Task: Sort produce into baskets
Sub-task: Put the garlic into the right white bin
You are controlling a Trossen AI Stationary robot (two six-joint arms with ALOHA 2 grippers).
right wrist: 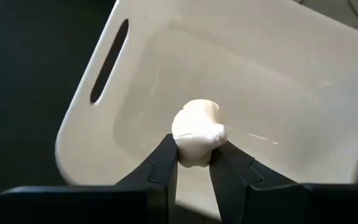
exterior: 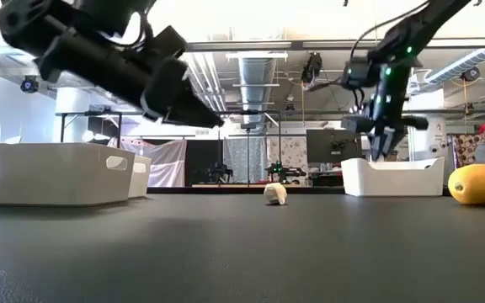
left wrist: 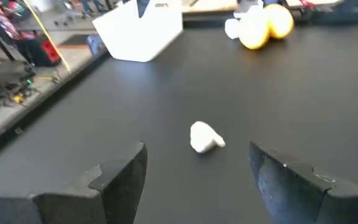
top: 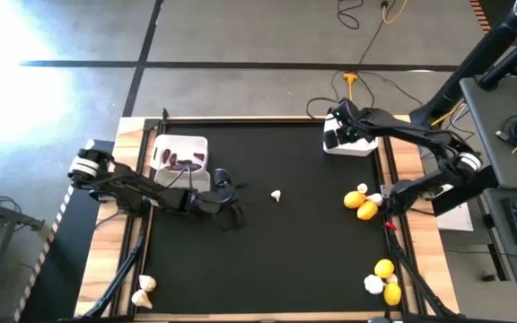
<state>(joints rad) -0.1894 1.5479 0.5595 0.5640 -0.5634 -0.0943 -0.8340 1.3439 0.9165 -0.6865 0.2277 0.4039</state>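
Over the white basket (top: 359,147) at the table's 1 o'clock corner, the right gripper (top: 334,131) hangs with its fingers (right wrist: 166,163) clamped on a white garlic bulb (right wrist: 196,133). The right wrist view shows the bulb pinched between the two finger tips, directly above the basket's bare floor. The low view shows this gripper (exterior: 383,143) just above the basket's rim (exterior: 394,176).

Toward 9 o'clock, the left gripper (top: 232,208) sits low over the black mat (top: 285,260), its fingers (left wrist: 114,183) spread apart and holding nothing. A loose garlic bulb (top: 276,195) lies on the mat at 3 o'clock from it, close by but not touched; the left wrist view places this bulb (left wrist: 205,138) ahead of the open fingers, between their lines.

At 10 o'clock stands a second basket (top: 180,151) containing dark purple pieces (top: 183,162). A third basket (top: 189,178) adjoins it on its 6 o'clock side, largely hidden under the left arm; its contents cannot be told.

At 3 o'clock, near the mat's edge, two lemons (top: 361,204) lie touching, with a small garlic bulb (top: 375,198) beside them. At 5 o'clock lie two more lemons (top: 387,278) with a garlic bulb (top: 372,284) against them. At 7 o'clock, on the mat's left edge, two garlic bulbs (top: 144,290) lie together.
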